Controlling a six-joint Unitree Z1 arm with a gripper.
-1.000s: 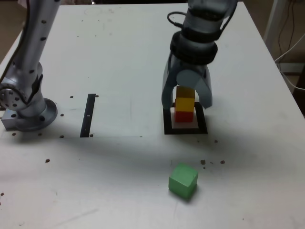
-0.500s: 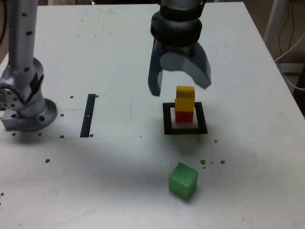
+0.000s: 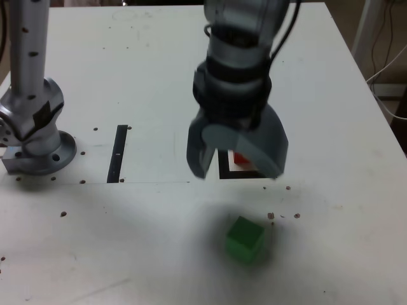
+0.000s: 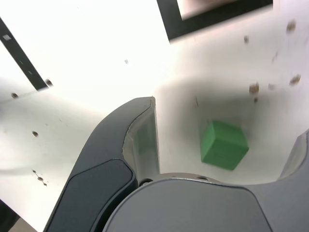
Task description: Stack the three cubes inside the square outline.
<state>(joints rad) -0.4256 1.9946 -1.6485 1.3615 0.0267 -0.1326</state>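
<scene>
Nearer the matte green cube (image 3: 245, 239) now, the smooth grey gripper (image 3: 236, 173) has swung forward; that cube sits on the speckled white table (image 3: 146, 241); curved fingers hang apart, pointing down; beyond, the red cube (image 3: 240, 159) stands inside the black square outline (image 3: 224, 166).

Square outline (image 3: 223, 166): black, white-centred, flat, partly hidden
Red cube (image 3: 241, 158): inside outline, partly hidden
Yellow cube: hidden
Green cube (image 3: 245, 239): plain, angled, apart from outline

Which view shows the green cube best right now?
The wrist view: the green cube appears larger there, unobstructed between the open gripper's fingers. The exterior view also shows it whole, but smaller, below the gripper.
</scene>
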